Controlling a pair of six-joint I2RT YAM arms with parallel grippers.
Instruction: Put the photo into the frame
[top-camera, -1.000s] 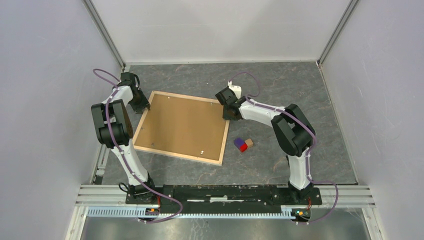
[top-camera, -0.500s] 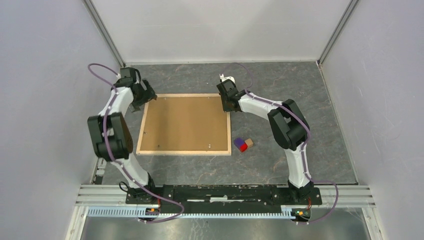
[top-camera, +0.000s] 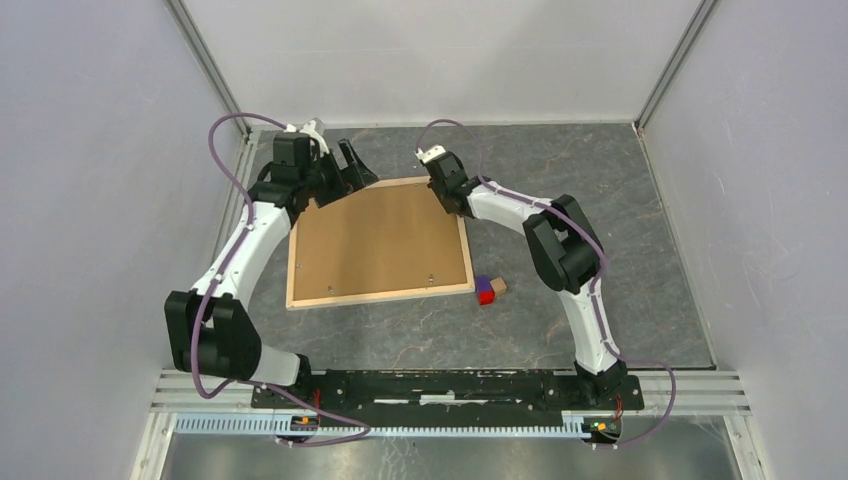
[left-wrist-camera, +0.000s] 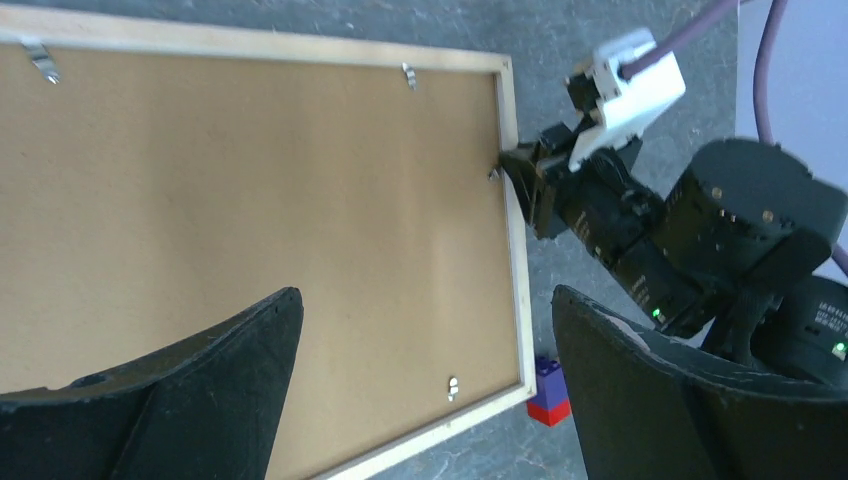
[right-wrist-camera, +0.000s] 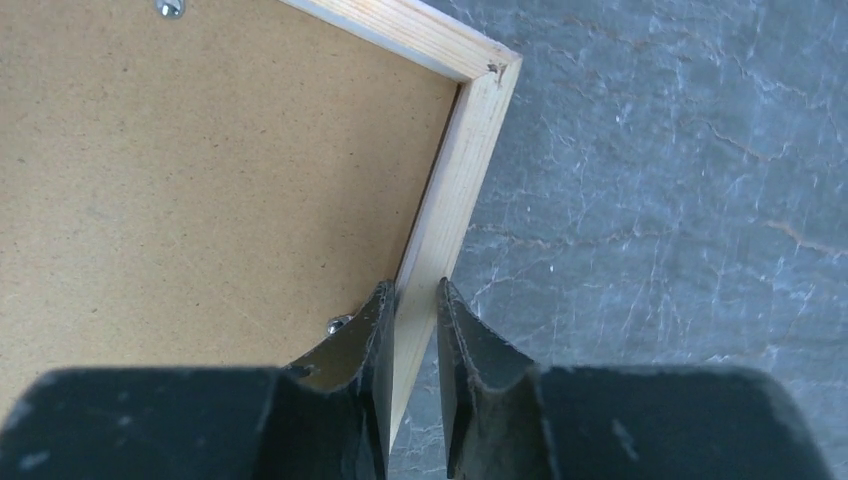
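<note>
From above, the left gripper (top-camera: 345, 183) hangs over the 11 o'clock corner of the frame (top-camera: 380, 296), its 2 fingers (left-wrist-camera: 200, 400) spread wide and released, holding nothing. The frame lies flat on the grey marbled table (top-camera: 600, 200), back side up and turned slightly counterclockwise, its thin light wooden slats enclosing a plain brown backing board (top-camera: 375, 240). Small metal clips (left-wrist-camera: 408, 75) sit along the board's edges. The photo cannot be seen in any view. At the frame's 1 o'clock corner the right gripper (right-wrist-camera: 415, 290) is loosening around the right-hand slat just below the corner joint, with 1 finger on the board side beside a clip and the other on the table side; the slat fills the gap between them. A white connector block (left-wrist-camera: 625, 85) with a purple cable (left-wrist-camera: 770, 60) sits on that wrist, and small pale lettering on the motor housing (left-wrist-camera: 830, 315) is too small to read. At the frame's 4 o'clock corner, just beside it on the table, lie 3 small blocks touching one another: purple (top-camera: 480, 284), red (top-camera: 487, 297) and tan (top-camera: 498, 287).
</note>
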